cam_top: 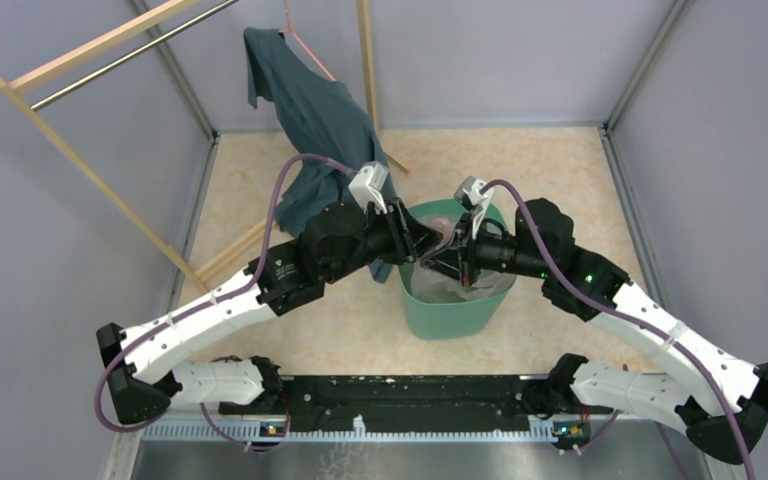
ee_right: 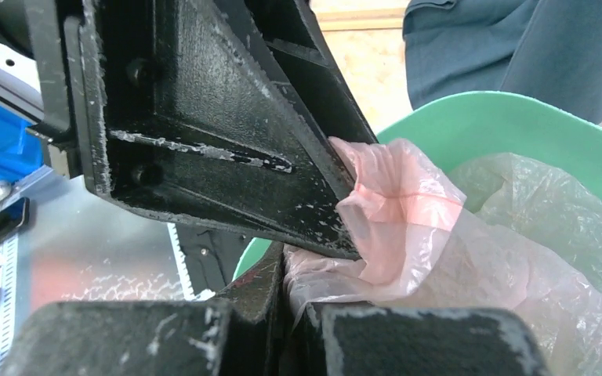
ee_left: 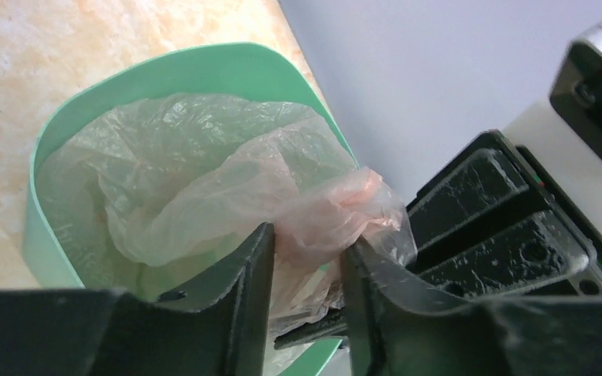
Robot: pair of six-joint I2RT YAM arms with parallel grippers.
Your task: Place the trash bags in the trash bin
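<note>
- The trash bag (ee_left: 204,180) lay mostly inside the trash bin (cam_top: 440,320) at the centre of the overhead frame, with one pink bunch raised at the rim.
- The right gripper (ee_right: 290,305) pinched that bunch. The left gripper (ee_left: 306,274) straddled it with jaws partly apart; whether it clamped was unclear.
- The best course was probably to press the bunch below the rim before letting go, gently enough to spare the film.
</note>
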